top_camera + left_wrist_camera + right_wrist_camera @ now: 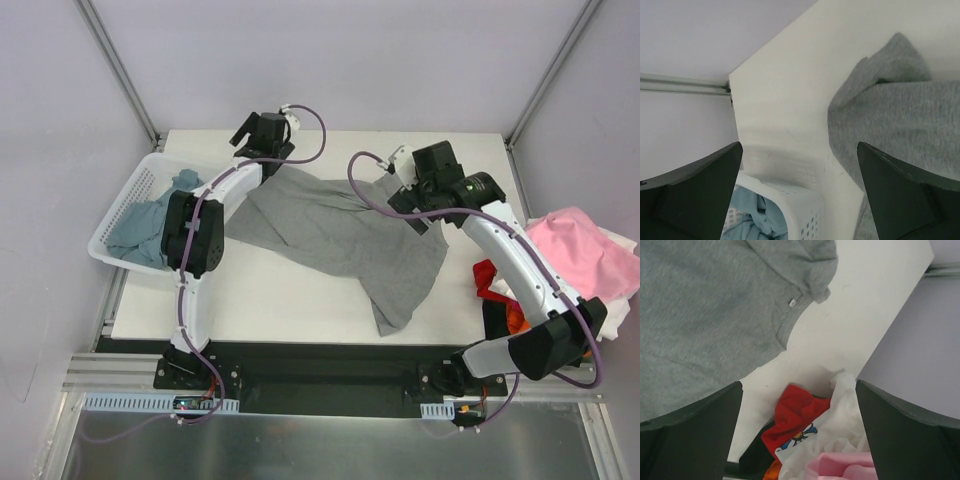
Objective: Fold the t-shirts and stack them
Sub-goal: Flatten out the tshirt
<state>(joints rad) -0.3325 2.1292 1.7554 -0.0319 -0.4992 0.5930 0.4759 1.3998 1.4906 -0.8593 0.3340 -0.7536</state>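
Note:
A light heather-grey t-shirt [340, 235] lies spread and rumpled across the middle of the white table [290, 300]. My left gripper [262, 130] hovers open and empty above the shirt's far left corner; the grey cloth [900, 115] lies to its right. My right gripper [425, 170] hovers open and empty above the shirt's far right side; the grey shirt and its collar [715, 315] show upper left. A blue-teal t-shirt [150, 225] lies in the basket [800, 200]. Pink [585, 250], white [840, 430] and red [800, 412] t-shirts are piled at the table's right edge.
The white slatted basket [115, 215] stands at the table's left edge beside the left arm. The heap of shirts overhangs the right edge near the right arm's base. Enclosure walls and metal posts [120, 70] surround the table.

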